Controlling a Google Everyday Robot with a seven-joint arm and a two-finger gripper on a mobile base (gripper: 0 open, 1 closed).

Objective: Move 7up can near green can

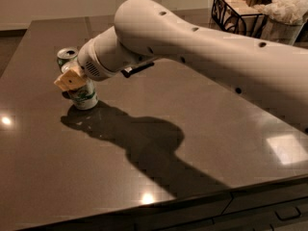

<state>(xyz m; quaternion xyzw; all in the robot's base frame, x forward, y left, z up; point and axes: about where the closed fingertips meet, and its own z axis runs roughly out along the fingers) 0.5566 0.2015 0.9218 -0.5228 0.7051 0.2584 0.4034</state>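
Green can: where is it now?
Camera view, far left of the table: the green can stands just behind the gripper, which is at the 7up can.

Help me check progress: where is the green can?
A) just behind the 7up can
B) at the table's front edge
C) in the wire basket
A: the green can stands just behind the 7up can, with the gripper at the 7up can's top.

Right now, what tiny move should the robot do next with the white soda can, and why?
Probably draw the gripper up and away, leaving the 7up can where it stands. It already sits on the table just in front of the green can, close to it, and the gripper is at its top.
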